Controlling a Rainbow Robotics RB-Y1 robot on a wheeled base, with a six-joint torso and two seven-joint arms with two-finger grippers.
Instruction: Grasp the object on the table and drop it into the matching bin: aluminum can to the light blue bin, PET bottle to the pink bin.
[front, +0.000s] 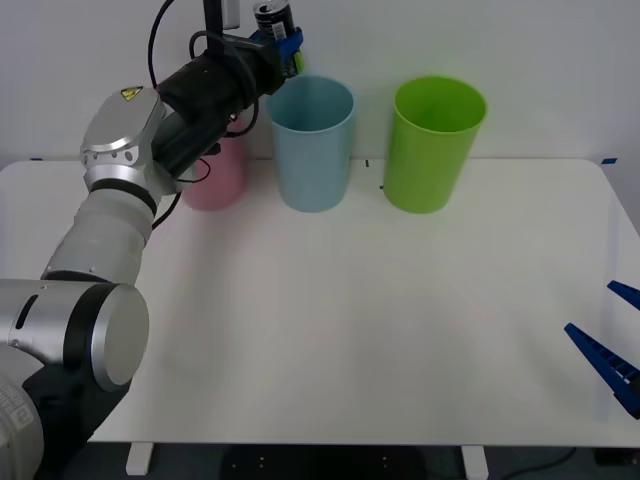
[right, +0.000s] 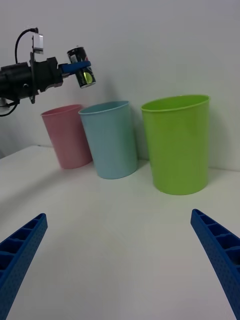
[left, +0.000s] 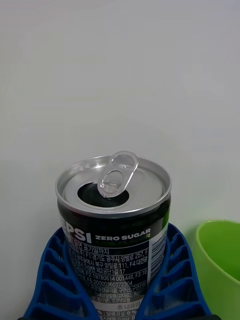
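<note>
I see the white table (front: 330, 330) with rounded corners running wide in front of me. Three bins stand on it along its far edge: the pink bin (front: 220, 180), just beside it the light blue bin (front: 314, 145), then a green bin (front: 432, 145).

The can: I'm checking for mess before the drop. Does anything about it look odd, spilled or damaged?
The aluminum can is already opened, its tab lifted over a dark opening. It sits slightly tilted in the left gripper, high above the light blue bin. No spill or dent shows. The right gripper waits open, well above the table.
</note>
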